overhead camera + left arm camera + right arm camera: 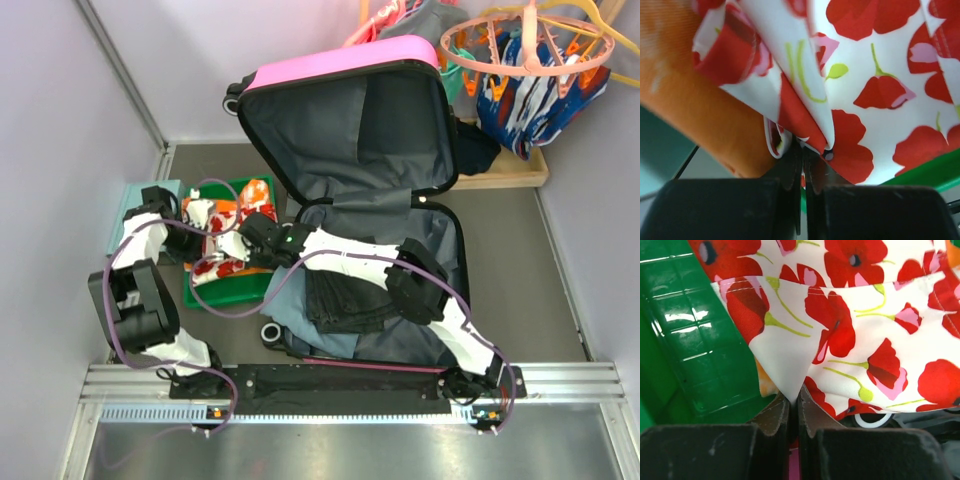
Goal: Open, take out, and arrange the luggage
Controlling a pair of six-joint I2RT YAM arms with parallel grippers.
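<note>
Luggage [350, 120] open mid-frame. Left gripper [802, 150] and right gripper [794, 397] each pinch poppy-print cloth [880, 65] above green tray [685, 340], likely spreading it flat.

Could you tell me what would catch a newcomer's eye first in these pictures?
The hot-pink luggage lies open mid-scene, lid raised, dark clothes in its lower half. Just left of it, the left hand and right hand both pinch a red-poppy cloth over the green tray.
</note>
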